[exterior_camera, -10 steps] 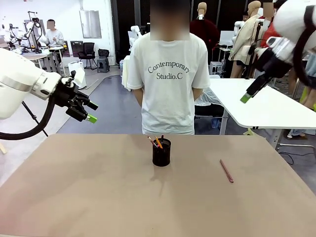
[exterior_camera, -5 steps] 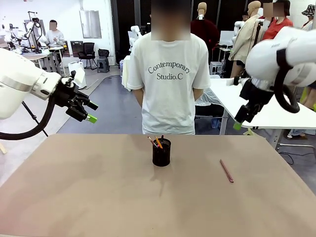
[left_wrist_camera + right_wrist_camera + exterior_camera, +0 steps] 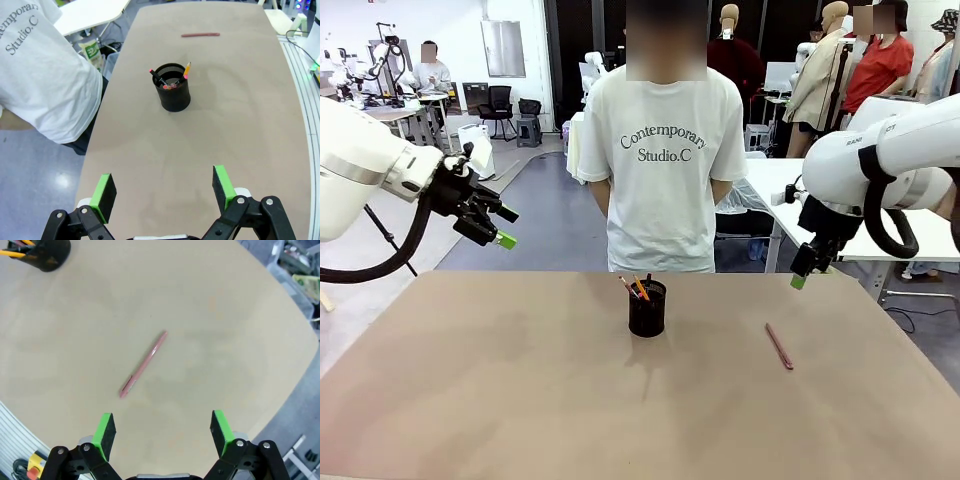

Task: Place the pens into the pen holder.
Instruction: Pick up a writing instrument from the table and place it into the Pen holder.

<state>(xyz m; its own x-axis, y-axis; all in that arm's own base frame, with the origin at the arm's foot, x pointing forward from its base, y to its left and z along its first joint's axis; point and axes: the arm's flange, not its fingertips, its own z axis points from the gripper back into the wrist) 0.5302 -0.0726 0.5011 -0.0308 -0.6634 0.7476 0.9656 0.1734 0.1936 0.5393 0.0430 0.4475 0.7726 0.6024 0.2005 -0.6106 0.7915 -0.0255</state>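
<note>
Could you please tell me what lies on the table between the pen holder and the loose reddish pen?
Nothing: the stretch of tabletop between the pen holder and the reddish-brown pen is bare, as the front view shows.

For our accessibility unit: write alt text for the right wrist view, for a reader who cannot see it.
A reddish pen lies flat on the tan table beyond the open right tool; the black pen holder sits top-left.

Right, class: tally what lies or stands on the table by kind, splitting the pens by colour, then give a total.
Black pen with red tip: 1
Yellow-orange pencils: 2
Reddish-brown pen: 1
Black pen holder: 1
Total: at least 5
</note>
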